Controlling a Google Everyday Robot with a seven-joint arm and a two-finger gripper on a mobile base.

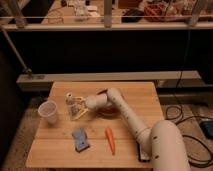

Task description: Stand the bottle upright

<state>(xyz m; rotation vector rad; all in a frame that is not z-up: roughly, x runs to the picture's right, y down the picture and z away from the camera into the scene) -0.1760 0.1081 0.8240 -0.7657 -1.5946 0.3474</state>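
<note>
Here the gripper (75, 107) sits over the left part of the wooden table (135, 92), right at the bottle (71, 104). The bottle stands close to straight up, with its pale cap on top. It is see-through, so its sides are hard to pick out against the gripper, and how the gripper is set I cannot tell.

The white arm (125, 112) reaches in from the bottom right, and its big round base (167, 150) is cut off by the edge of the view. It hides the near right corner of the table. Something dark and reddish (106, 111) lies under the arm, mostly covered, and I cannot tell what it is.

A milky plastic cup (48, 111) stands just left of the bottle, apart from it. Nearer the front lie a blue sponge (79, 139) and an orange carrot (110, 140), side by side but not touching.

The room is dim. Behind the table runs a low ledge (100, 78) and a dark wall. Above that a metal rail (107, 22) crosses, with blurry things behind it. Black cables (192, 117) trail on the floor at the right.
</note>
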